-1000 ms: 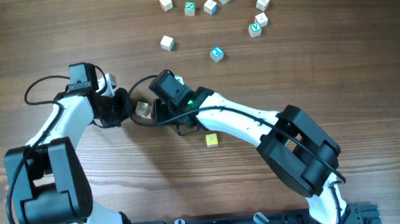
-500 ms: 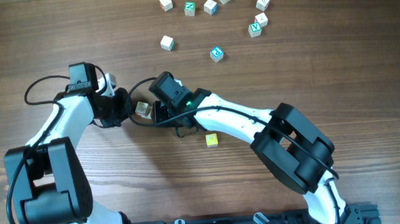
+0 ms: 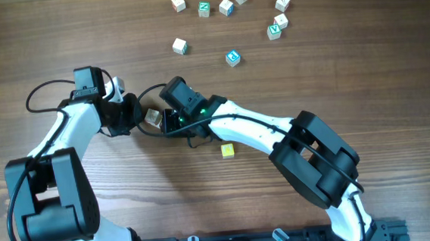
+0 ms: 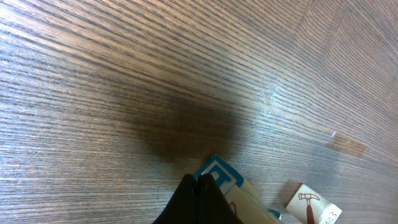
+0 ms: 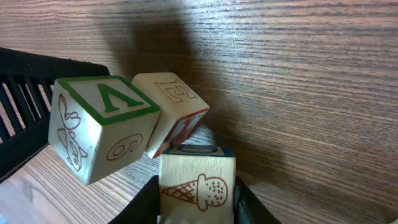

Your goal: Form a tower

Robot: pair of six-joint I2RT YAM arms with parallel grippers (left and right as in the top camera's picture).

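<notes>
Just right of the tower [image 3: 152, 117], nudged closer than a second ago: right hand [image 3: 168, 124] clamped on an ice-cream cube [image 5: 198, 183]. Left of the tower, touching-close: left hand [image 4: 198, 188], closed, empty. Stacking seemingly imminent.
</notes>
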